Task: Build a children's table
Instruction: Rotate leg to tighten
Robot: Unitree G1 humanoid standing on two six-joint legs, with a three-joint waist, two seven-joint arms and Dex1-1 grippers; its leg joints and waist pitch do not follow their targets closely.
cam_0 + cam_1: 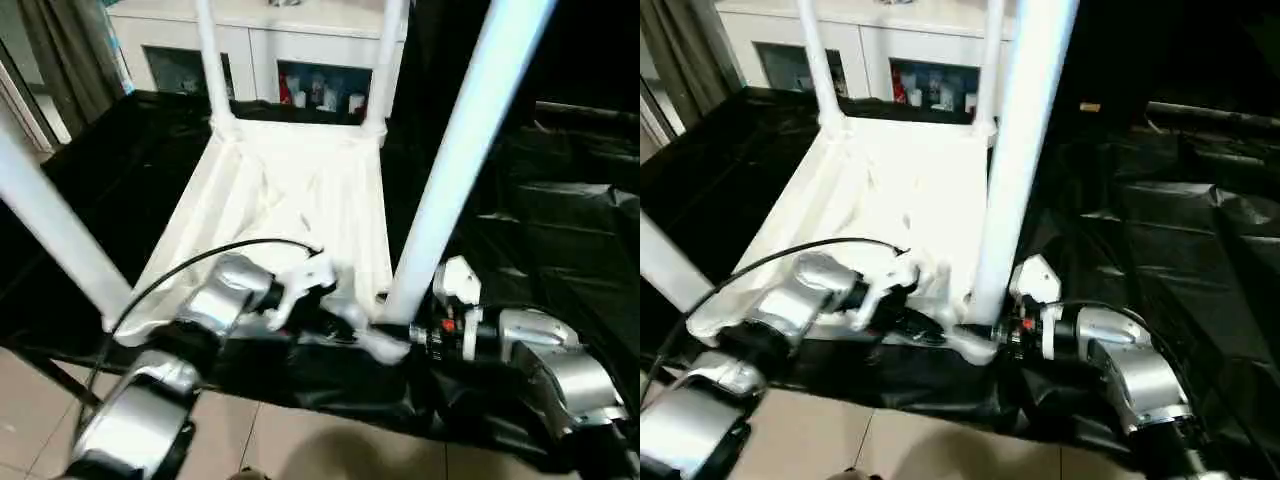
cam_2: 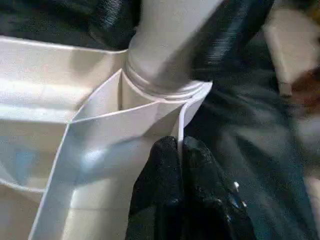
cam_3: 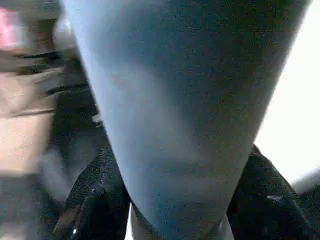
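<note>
Right claw clamps leg | left claw pinches tabletop rim

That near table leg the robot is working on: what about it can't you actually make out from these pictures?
- The near leg: its top is cut off by the left eye view's upper edge.
- Its foot in the corner socket: the right gripper covers it in the eye views, so how far in it sits is unclear.
- Cabinet contents: too small and blurred to identify.

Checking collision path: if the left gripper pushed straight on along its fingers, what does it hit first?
Likely the near-right leg in its corner socket; the left gripper already pinches the tabletop rim there.
</note>
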